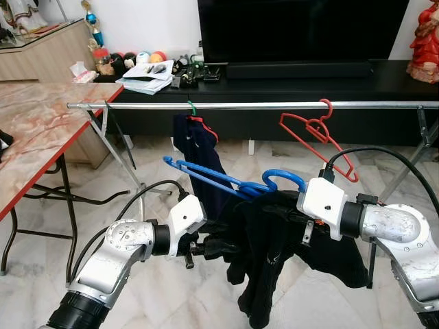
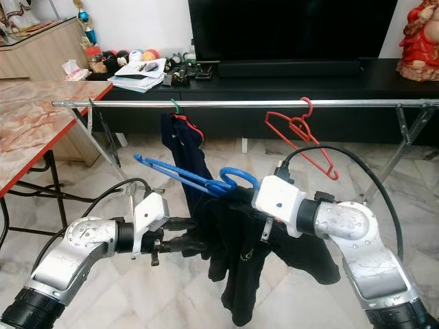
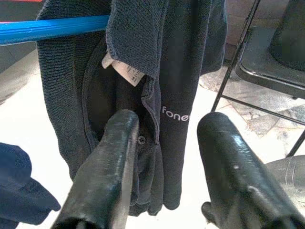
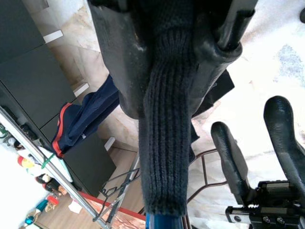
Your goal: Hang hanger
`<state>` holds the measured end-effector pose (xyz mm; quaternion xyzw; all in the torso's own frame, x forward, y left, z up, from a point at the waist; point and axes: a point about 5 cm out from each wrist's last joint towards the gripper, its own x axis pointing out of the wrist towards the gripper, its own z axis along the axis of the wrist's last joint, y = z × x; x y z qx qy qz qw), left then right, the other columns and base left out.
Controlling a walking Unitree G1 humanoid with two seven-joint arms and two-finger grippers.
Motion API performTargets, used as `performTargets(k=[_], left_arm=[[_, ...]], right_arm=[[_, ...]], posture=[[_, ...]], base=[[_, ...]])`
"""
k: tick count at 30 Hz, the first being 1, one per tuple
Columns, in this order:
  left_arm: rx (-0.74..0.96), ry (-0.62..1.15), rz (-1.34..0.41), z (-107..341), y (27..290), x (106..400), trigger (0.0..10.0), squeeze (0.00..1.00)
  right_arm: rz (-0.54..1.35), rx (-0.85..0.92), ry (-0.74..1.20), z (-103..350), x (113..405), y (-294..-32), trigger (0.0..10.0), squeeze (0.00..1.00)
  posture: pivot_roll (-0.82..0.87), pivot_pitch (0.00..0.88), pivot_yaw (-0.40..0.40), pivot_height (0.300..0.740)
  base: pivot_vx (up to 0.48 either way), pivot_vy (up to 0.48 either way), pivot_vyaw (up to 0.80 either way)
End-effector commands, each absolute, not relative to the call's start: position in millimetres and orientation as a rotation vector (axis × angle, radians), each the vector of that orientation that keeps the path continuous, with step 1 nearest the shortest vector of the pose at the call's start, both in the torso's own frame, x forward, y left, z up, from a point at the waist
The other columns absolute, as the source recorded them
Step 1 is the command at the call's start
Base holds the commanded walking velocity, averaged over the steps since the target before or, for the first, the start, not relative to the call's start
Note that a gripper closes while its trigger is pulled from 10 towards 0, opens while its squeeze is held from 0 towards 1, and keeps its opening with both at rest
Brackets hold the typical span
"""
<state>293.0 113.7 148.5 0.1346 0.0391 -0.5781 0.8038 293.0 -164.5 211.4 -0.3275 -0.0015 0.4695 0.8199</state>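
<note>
- Right gripper (image 4: 164, 62) clamped on dark shirt (image 1: 274, 240) draped over blue hanger (image 1: 226, 181), held below metal rail (image 1: 260, 105).
- Left gripper (image 3: 167, 162) open, fingers (image 3: 109, 167) either side of shirt's collar.
- Red hanger (image 1: 319, 133) & navy garment (image 1: 195, 147) hang on rail.

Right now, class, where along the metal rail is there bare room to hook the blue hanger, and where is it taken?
The rail is bare between the navy garment's green hook and the red hanger, bare also toward the marble table, and right of the red hanger. Crowded: those two hooks.
</note>
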Motion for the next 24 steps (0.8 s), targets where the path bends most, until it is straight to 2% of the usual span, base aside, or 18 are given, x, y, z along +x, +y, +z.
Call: performTargets(k=[1,9,10,11,12,20,24], left_arm=[[0.279,0.094,-1.227,149.1,117.7,295.2,10.0,1.0],[0.262,0.101,-1.215,147.4,120.0,297.5,10.0,1.0],[0.153,0.207,-1.024,111.7,146.4,299.7,10.0,0.0],[0.047,0.353,-0.792,63.5,179.1,288.2,10.0,0.0],[0.027,0.382,-0.745,54.1,185.4,284.1,10.0,0.0],[0.057,0.381,-0.716,54.8,186.5,286.9,10.0,0.0],[0.147,0.445,-0.536,34.9,199.8,291.0,10.0,0.0]], right_arm=[[1.013,-0.719,-0.052,219.5,292.4,-160.7,0.0,0.0],[1.015,-0.719,-0.052,219.5,292.4,-160.7,0.0,0.0],[0.99,-0.648,0.019,195.5,295.6,-163.4,0.0,0.0],[0.94,-0.554,0.12,161.9,297.7,-167.4,0.0,0.0],[0.929,-0.536,0.143,154.0,297.6,-168.4,0.0,0.0],[0.904,-0.515,0.167,144.6,300.3,-167.7,0.0,0.0],[0.767,-0.462,0.219,121.8,309.9,-175.0,0.0,0.0]], posture=[[0.09,0.062,0.109,0.74],[0.08,0.062,0.108,0.74],[0.08,0.058,0.087,0.74],[0.08,0.055,0.088,0.74],[0.08,0.055,0.088,0.74],[0.09,0.046,0.083,0.74],[0.08,0.039,0.077,0.74]], base=[[0.0,0.0,0.0],[0.0,0.0,0.0],[0.0,0.0,0.0],[0.0,0.0,0.0],[0.0,0.0,0.0],[0.0,0.0,0.0],[0.0,0.0,0.0]])
